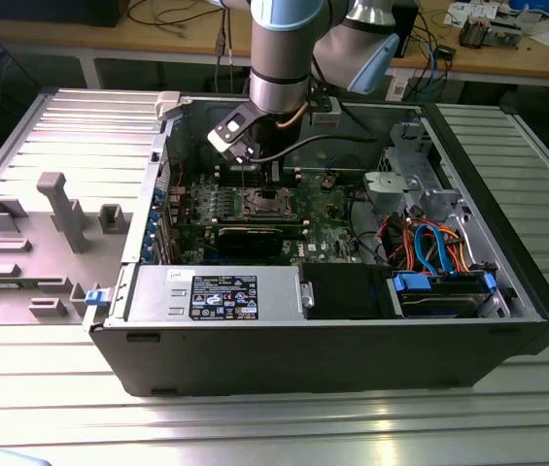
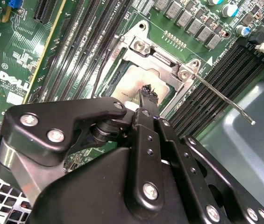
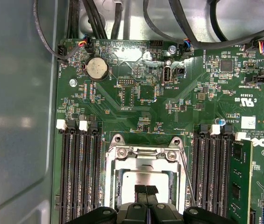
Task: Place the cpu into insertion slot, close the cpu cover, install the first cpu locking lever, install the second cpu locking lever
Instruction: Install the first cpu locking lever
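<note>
**Pinched fingertips over the seated cpu**

The arm [image 1: 279,58] reaches straight down into the open computer case [image 1: 303,349]. Its gripper [image 3: 146,190], fingers pinched together on nothing, hangs with its tips at the cpu [image 3: 146,178]. The cpu lies in the insertion slot [image 3: 109,179], framed by the lowered cpu cover [image 3: 143,162]. One locking lever [image 2: 220,95] juts free alongside

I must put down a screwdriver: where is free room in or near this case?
Free: ribbed table in front of the case; bare panel beside the memory slots. Crowded: the cpu under the gripper; the cables.
</note>
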`<state>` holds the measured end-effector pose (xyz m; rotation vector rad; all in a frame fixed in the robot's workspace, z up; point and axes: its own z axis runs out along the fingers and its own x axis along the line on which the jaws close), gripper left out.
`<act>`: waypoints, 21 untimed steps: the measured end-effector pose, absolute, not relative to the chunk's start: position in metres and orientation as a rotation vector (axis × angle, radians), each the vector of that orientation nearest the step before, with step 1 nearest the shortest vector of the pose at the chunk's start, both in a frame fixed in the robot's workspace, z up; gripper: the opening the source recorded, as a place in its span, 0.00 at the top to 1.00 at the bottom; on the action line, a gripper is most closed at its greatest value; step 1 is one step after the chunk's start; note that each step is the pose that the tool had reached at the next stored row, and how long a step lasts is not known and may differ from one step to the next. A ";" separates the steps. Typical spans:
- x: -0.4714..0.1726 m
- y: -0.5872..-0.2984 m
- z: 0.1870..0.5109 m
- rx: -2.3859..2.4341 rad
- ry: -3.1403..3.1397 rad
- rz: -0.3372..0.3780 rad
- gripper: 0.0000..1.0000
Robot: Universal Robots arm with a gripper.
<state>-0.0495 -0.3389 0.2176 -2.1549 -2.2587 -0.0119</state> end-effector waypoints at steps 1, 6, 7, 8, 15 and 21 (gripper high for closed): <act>-0.050 -0.339 0.218 -2.155 -2.259 -0.012 0.89; -0.050 -0.339 0.220 -2.155 -2.259 -0.012 0.89; -0.050 -0.339 0.221 -2.155 -2.259 -0.012 0.89; -0.050 -0.339 0.221 -2.155 -2.259 -0.012 0.89; -0.049 -0.339 0.227 -2.155 -2.259 -0.011 0.89; -0.049 -0.339 0.232 -2.156 -2.259 -0.011 0.89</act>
